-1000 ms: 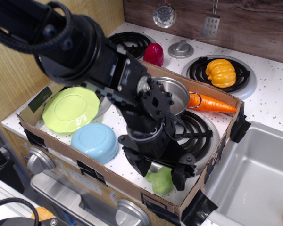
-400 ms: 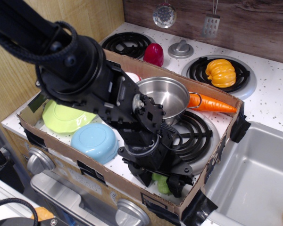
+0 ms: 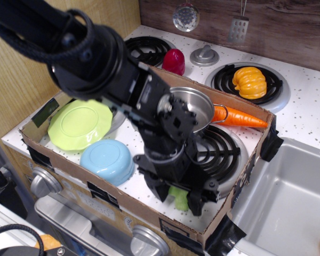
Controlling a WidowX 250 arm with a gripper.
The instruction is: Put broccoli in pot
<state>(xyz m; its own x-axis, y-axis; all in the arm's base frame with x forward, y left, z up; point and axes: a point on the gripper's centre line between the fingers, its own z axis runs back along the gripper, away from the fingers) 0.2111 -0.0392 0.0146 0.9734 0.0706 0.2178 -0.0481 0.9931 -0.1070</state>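
The light-green toy broccoli (image 3: 178,198) sits between the black fingers of my gripper (image 3: 177,196), near the front right corner of the cardboard box. The jaws press on both sides of it, and it looks held on the box floor. Only a small part of the broccoli shows; the fingers hide the rest. The shiny steel pot (image 3: 196,106) stands behind the gripper at the back of the box. It is upright and partly hidden by my arm. The part of its inside that shows holds nothing.
A light-blue bowl (image 3: 108,159) and a lime-green plate (image 3: 79,122) lie left of the gripper. An orange carrot (image 3: 240,116) lies beside the pot. The cardboard wall (image 3: 149,213) runs just in front. A black burner (image 3: 224,149), a pumpkin (image 3: 249,81) and a sink (image 3: 288,197) are to the right.
My gripper came down over the broccoli and closed on it. The broccoli moved a little left and back with it. My arm, which hid the plate, has drawn back off it.
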